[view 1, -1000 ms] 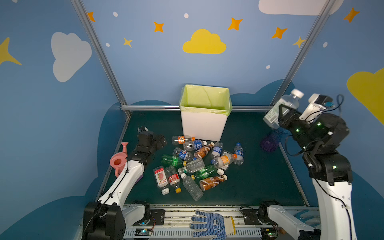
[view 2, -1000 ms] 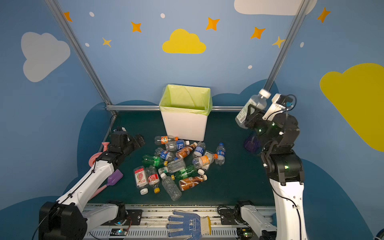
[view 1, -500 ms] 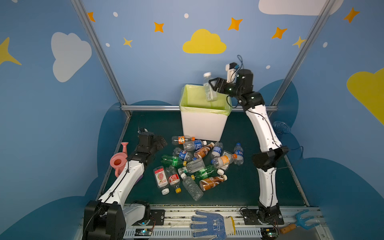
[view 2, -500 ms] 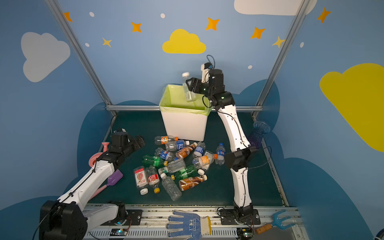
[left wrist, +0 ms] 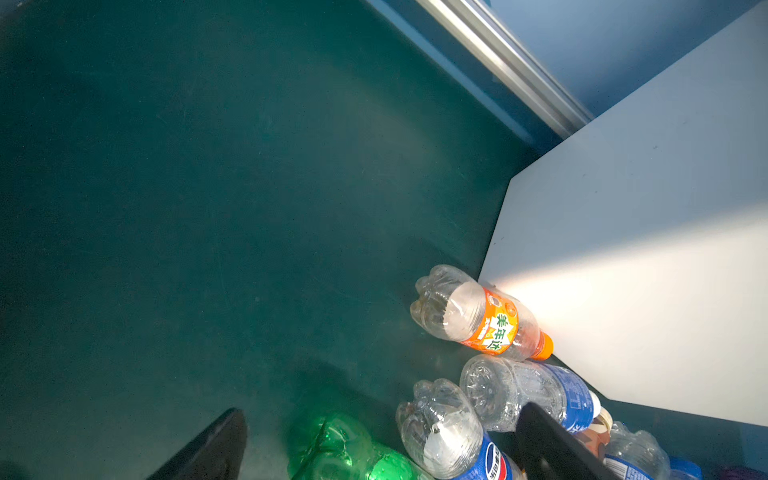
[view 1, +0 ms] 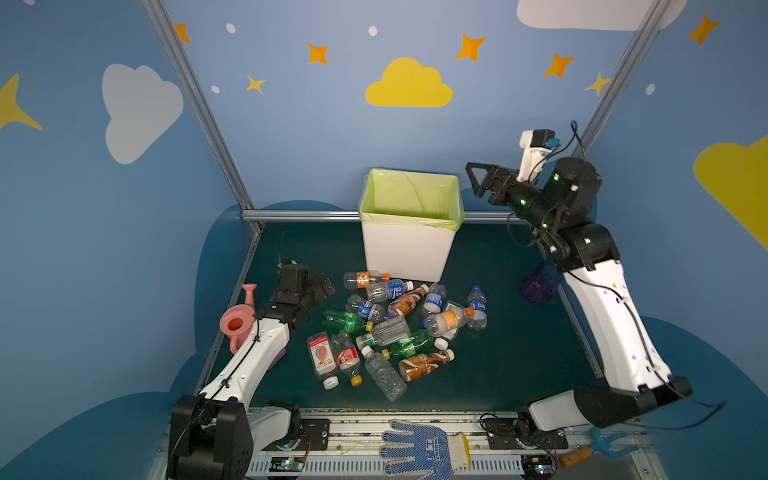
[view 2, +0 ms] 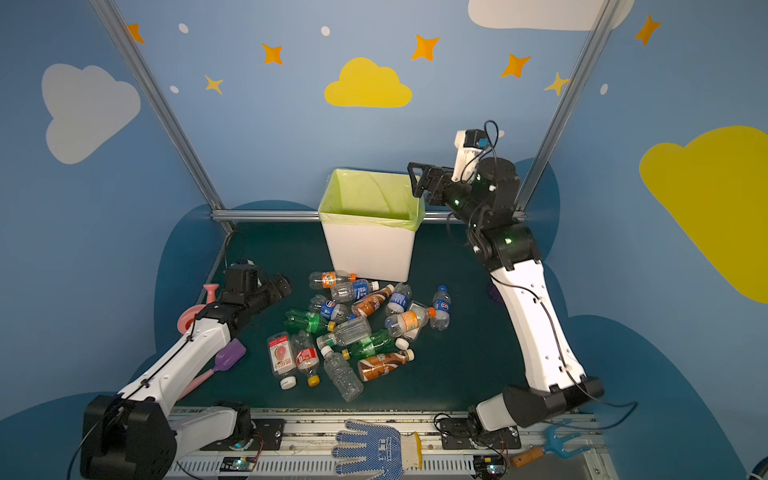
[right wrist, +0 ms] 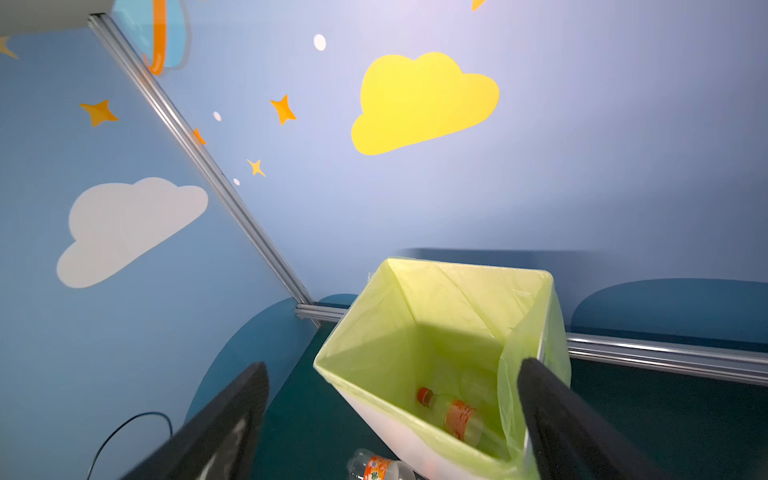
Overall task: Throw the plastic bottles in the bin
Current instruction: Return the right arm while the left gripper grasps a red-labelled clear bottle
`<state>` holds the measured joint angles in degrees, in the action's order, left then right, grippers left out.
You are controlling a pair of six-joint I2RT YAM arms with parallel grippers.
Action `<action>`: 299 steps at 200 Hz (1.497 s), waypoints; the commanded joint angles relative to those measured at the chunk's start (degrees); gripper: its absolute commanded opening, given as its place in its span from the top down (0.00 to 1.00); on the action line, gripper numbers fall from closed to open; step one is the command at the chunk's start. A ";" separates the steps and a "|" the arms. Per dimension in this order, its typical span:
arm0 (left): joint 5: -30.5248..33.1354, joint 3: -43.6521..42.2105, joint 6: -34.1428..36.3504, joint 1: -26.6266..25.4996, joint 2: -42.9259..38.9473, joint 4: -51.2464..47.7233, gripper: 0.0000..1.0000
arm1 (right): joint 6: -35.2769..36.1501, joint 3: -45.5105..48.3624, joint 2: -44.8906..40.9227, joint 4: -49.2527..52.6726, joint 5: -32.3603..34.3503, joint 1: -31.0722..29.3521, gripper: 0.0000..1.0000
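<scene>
Two right fingers [right wrist: 557, 419] spread, empty — the right gripper [view 1: 474, 179] has dropped its bottle and swung back beside the bin [view 1: 405, 253], where bottles [right wrist: 457, 415] lie inside. And the left gripper [view 1: 322, 286] gapes too, at the heap of bottles [view 1: 390, 328] on the mat [view 1: 498, 332] — plenty left.

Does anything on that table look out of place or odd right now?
A dotted work glove lies across the front rail, and a blue garden fork lies at its right end. Neither belongs among the bottles.

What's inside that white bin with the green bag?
A clear bottle with an orange label and red cap lies at the bottom of the bin. The near wall hides the rest of the floor.
</scene>
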<state>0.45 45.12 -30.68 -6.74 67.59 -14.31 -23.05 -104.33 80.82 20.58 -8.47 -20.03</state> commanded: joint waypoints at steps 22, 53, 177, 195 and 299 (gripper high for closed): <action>-1.70 0.76 0.71 0.06 -1.05 -5.23 0.00 | -3.72 26.97 -9.76 -1.03 2.83 4.53 0.07; 1.40 0.69 -0.28 -1.68 -3.17 -10.96 0.00 | -7.63 45.74 -19.02 -0.38 3.74 6.71 0.07; 9.23 -13.10 -17.35 -14.35 -15.17 -25.75 0.02 | -14.71 71.25 -29.60 -0.86 7.10 7.74 0.07; 8.30 -13.41 -15.72 -14.36 -15.06 -25.38 0.03 | -14.79 70.04 -27.33 0.18 7.85 7.73 0.07; 4.42 -13.83 -13.29 -14.19 -2.01 -18.52 0.24 | -15.25 68.22 -26.58 0.39 9.53 7.86 0.06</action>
<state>5.61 31.57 -44.58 -21.02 64.01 -34.33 -37.74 -34.85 55.55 20.75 -0.82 -12.45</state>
